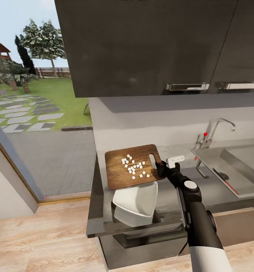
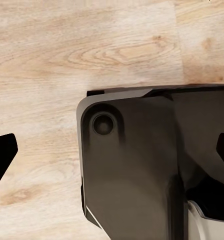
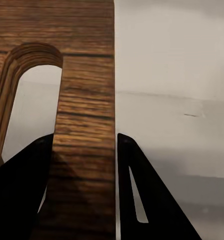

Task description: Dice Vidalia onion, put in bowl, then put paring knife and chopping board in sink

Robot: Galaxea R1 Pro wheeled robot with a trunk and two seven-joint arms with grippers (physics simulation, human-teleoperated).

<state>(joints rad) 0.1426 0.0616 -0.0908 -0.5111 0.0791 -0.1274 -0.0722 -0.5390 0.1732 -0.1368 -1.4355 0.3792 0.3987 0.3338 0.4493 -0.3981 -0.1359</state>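
— Where is the chopping board (image 1: 132, 167)?
— Above the bowl (image 1: 136, 203), its long axis crosswise, slot end toward the sink (image 1: 232, 166); white onion dice (image 1: 134, 166) lie on top.
— And the fingers?
— The right gripper (image 3: 84, 165) clamps the slot end. The left gripper's (image 2: 112, 155) fingers stand apart over wood floor (image 2: 52, 65).

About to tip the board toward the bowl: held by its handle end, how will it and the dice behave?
The chopping board looks rigid wood, unlikely to flex. Gripped only at its slotted end by the right end effector, it may sag or pivot. The loose onion dice should slide easily.
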